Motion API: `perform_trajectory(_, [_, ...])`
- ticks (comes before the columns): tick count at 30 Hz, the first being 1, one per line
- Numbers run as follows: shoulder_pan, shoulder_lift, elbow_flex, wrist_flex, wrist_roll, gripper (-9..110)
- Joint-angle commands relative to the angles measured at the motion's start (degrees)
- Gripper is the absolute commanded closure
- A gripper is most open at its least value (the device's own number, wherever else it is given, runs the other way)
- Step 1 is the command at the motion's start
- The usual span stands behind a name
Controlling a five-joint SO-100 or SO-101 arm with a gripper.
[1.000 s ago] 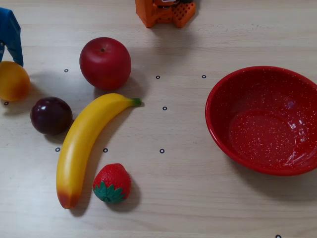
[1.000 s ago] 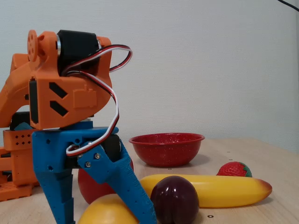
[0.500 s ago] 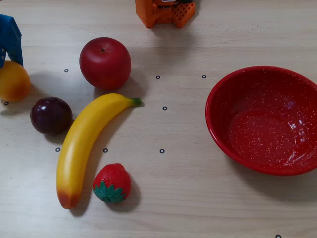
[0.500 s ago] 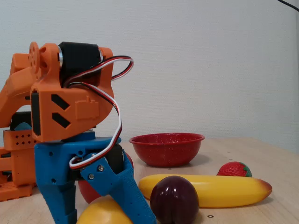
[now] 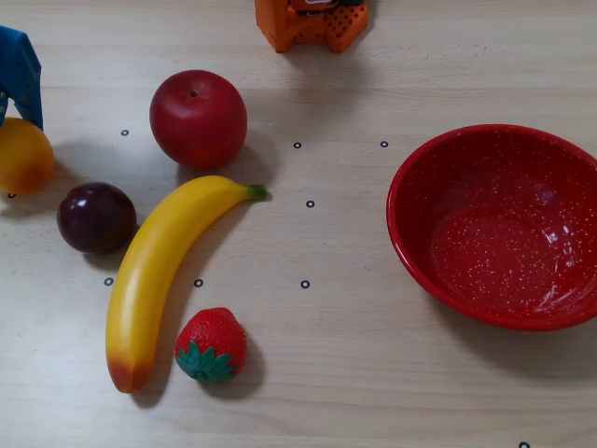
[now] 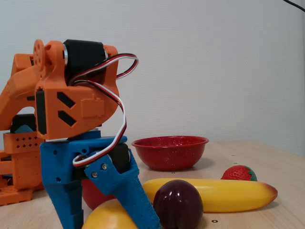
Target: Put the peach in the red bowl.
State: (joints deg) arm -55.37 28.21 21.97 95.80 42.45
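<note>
Overhead view: claw (image 5: 17,93) straddles the peach (image 5: 23,156) at the tabletop's (image 5: 354,327) left edge, jaws apparently spread; full closure should precede lifting toward the red bowl (image 5: 410,177).

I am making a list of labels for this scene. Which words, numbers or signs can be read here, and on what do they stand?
None: no readable text in either view.
The table has only small ring marks, no letters.
The fruits, the red bowl and the gripper carry no label.
</note>
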Motion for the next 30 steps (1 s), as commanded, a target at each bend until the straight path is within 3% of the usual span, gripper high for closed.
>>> perform_trajectory(1, [1.6, 4.7, -5.6, 5.4, -2.4, 101])
perform_trajectory(7, [3.6, 15.5, -16.9, 10.7, -5.2, 101])
perform_trajectory(13, [11.2, 31.3, -15.8, 8.7, -9.2, 101])
perform_trajectory(22, [39.8, 50.5, -2.4, -0.3, -22.9, 101])
perform_trajectory(30, [66.2, 52.0, 3.2, 2.2, -32.8, 101])
